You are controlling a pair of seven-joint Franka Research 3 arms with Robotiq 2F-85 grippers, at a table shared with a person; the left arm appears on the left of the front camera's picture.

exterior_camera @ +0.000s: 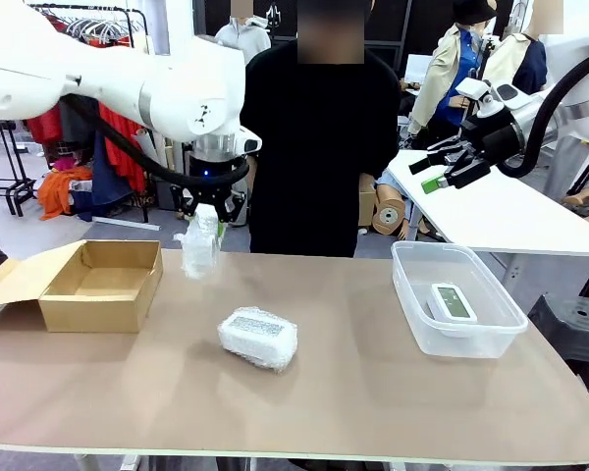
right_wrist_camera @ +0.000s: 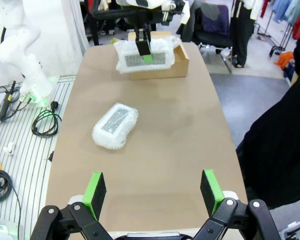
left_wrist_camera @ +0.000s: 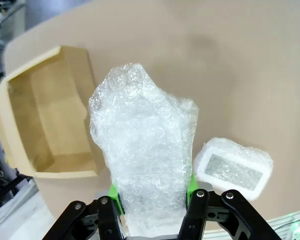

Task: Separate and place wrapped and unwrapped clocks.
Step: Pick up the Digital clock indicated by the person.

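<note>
My left gripper (exterior_camera: pixel 205 208) is clamped on a wrapped clock (exterior_camera: pixel 200 245), held above the surface (exterior_camera: pixel 353 402) just beside the open cardboard box (exterior_camera: pixel 103 285). The other wrapped clock (exterior_camera: pixel 258 339) lies mid-surface, and the bare clock (exterior_camera: pixel 452 301) sits inside the clear tub (exterior_camera: pixel 409 299). My right gripper (exterior_camera: pixel 450 169) hangs in the air with jaws spread wide, holding nothing.

The held wrapped clock (left_wrist_camera: pixel 142 150) and the lying wrapped clock (exterior_camera: pixel 258 339), mid-frame, are white, dimpled with bubbles, a grey patch showing through. Cardboard box (exterior_camera: pixel 88 314), left: tan. Tub (exterior_camera: pixel 471 343), right: clear. Bare clock (exterior_camera: pixel 452 301): white, screen seemingly grey-green. Table (exterior_camera: pixel 373 402): light brown.
</note>
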